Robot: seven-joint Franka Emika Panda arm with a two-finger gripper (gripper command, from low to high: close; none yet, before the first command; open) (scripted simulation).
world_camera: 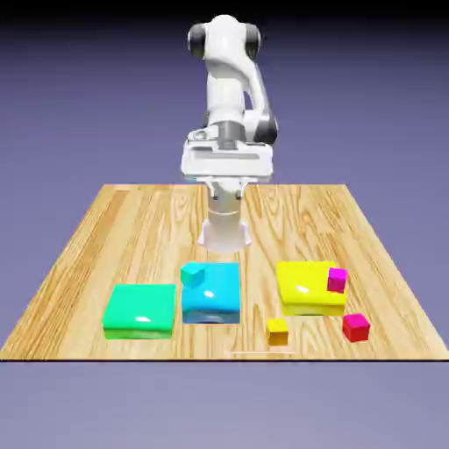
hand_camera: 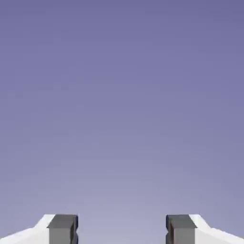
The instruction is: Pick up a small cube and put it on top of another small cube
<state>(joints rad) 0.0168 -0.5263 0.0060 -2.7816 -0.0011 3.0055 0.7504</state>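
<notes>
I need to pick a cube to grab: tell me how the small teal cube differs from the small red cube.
The small teal cube sits on the flat cyan block, while the small red cube rests directly on the wooden table. The teal one lies toward the exterior view's left, the red one toward its right, nearer the front edge. Both look about the same size and neither is held.

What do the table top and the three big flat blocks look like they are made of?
Table top: looks like light wood, with visible plank seams and grain, fairly matte. Green block, cyan block and yellow block: seemingly glossy plastic or lacquer, smooth single-color faces with bright white highlights. As everything is rendered, these are only surface looks.
</notes>
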